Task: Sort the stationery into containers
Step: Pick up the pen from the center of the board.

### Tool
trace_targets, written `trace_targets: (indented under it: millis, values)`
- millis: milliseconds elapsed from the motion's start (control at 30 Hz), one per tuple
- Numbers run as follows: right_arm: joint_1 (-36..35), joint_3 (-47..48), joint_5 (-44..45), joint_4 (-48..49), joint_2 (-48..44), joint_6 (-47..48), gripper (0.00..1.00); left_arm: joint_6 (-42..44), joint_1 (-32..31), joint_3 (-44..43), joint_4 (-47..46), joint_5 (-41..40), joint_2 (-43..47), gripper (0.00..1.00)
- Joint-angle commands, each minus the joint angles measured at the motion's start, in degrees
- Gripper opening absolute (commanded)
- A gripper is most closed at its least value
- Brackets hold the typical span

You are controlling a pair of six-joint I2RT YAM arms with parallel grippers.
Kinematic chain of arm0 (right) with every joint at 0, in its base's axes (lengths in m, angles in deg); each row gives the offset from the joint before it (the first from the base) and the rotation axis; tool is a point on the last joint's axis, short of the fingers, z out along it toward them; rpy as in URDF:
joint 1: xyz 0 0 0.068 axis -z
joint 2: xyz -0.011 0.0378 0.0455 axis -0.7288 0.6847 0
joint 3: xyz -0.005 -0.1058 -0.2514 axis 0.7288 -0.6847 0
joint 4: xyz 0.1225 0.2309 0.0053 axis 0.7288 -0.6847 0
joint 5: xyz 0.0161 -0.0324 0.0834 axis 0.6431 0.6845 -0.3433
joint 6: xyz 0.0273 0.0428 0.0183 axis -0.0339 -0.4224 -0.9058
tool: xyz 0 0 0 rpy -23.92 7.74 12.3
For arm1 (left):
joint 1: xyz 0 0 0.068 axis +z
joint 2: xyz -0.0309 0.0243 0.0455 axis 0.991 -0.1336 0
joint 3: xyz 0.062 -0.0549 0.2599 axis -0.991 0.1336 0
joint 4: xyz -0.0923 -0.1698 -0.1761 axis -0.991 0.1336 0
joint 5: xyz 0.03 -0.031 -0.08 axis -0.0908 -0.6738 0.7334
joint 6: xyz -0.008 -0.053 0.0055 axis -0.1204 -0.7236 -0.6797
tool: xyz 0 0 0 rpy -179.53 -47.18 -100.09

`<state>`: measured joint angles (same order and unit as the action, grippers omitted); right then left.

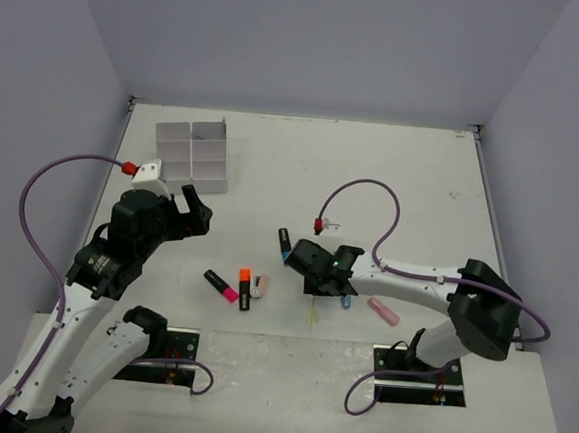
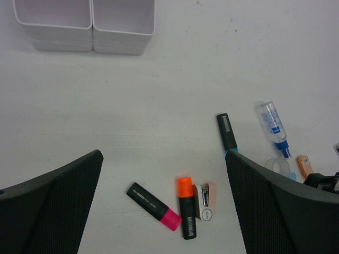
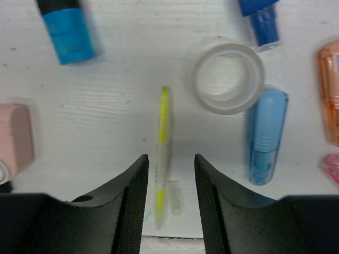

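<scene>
At the far left of the table sits the six-compartment tray [image 1: 192, 154], apart from all the loose stationery. Just on the near side of it hangs the left gripper [image 1: 192, 212], held above the surface with its jaws spread wide and nothing between them. Its wrist view looks down on a pink-ended highlighter [image 2: 154, 207] and an orange-ended highlighter [image 2: 186, 207] lying close together, the orange one roughly in line with the arm's reach and the pink one slanted. Further right a blue-ended highlighter [image 1: 284, 244] lies by itself, just beside the right gripper [image 3: 170, 159]. That gripper is low over the table, jaws parted and clamped on nothing. A thin yellow pen [image 3: 163, 148] rests flat on the table between its fingers [image 3: 130, 201]. The pen's long axis runs straight along the gap, so closing would press across its narrow width (the favourable way for so slim a thing). It sits a touch nearer the left finger than the right, and I judge a small sideways correction would centre it. Right of the pen lie a clear tape ring [image 3: 228, 78] and a pale blue tube [image 3: 266, 136], touching each other and near the fingers. The right arm is plainly nearer the pen, yet the tray is well away on the left arm's side.
</scene>
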<state>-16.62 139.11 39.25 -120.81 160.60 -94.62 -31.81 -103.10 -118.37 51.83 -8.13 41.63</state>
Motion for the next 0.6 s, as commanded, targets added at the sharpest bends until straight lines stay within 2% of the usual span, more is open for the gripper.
trace_targets:
  millis: [0,567]
  values:
    - [1.01,-3.56,-0.84,-0.14,-4.41,0.76,0.41,2.14,-0.32,0.48,-2.07,1.25,-0.11,1.0]
    - [2.58,-7.2,-3.43,6.16,1.12,1.14,0.34,2.4,-0.76,0.39,-1.98,1.43,-0.1,1.0]
